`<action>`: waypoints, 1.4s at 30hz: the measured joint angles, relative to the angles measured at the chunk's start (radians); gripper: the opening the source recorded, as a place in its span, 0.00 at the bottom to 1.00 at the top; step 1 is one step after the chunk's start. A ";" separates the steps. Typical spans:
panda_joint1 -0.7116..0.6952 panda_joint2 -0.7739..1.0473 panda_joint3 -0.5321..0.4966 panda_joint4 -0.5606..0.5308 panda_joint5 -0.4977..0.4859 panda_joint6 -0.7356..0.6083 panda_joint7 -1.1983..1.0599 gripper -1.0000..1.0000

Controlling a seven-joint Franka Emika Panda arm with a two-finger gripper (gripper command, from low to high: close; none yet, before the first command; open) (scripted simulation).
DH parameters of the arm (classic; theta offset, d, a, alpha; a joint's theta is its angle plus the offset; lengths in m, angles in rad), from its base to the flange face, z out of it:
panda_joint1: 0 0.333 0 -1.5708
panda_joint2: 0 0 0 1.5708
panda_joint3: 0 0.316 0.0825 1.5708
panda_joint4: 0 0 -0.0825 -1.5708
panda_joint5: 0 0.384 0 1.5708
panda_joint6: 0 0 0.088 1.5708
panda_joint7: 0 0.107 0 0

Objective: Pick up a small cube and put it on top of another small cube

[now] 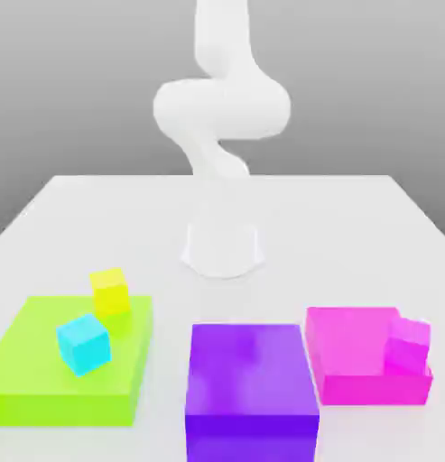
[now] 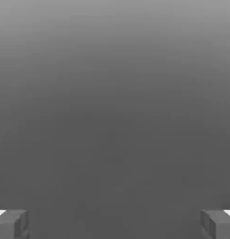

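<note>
The orange small cube is out of view. In the hand view my gripper (image 2: 115, 225) is open, its two grey fingertips (image 2: 12, 224) far apart with nothing between them, facing a plain grey background. In the exterior view the white arm (image 1: 221, 108) rises from its base (image 1: 223, 248) and bends up past the picture's top edge. A little yellow cube (image 1: 110, 291) and a little cyan cube (image 1: 84, 343) sit on a flat lime block (image 1: 36, 383) at the exterior view's left. A little pink cube (image 1: 408, 346) rests on a flat magenta block (image 1: 347, 361) at the right.
A flat purple block (image 1: 251, 388) lies at the front middle of the white table (image 1: 352, 226), between the lime and magenta blocks. The arm's round base stands behind the three blocks.
</note>
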State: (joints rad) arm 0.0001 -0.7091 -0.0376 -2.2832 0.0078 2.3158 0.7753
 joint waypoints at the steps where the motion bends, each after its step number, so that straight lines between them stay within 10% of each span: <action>1: 0.000 0.039 -0.016 0.007 0.004 0.007 -0.011 0.50; 18: -0.068 0.658 -0.247 0.121 0.167 0.113 -0.258 0.50; 37: -0.319 1.340 -0.241 0.256 0.322 0.302 -0.490 0.50; 38: -0.326 1.360 -0.232 0.261 0.330 0.317 -0.495 0.00; 42: -0.326 1.360 -0.232 0.261 0.331 0.315 -0.496 0.00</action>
State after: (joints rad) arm -0.3263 0.6508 -0.2697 -2.0226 0.3388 2.6312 0.2791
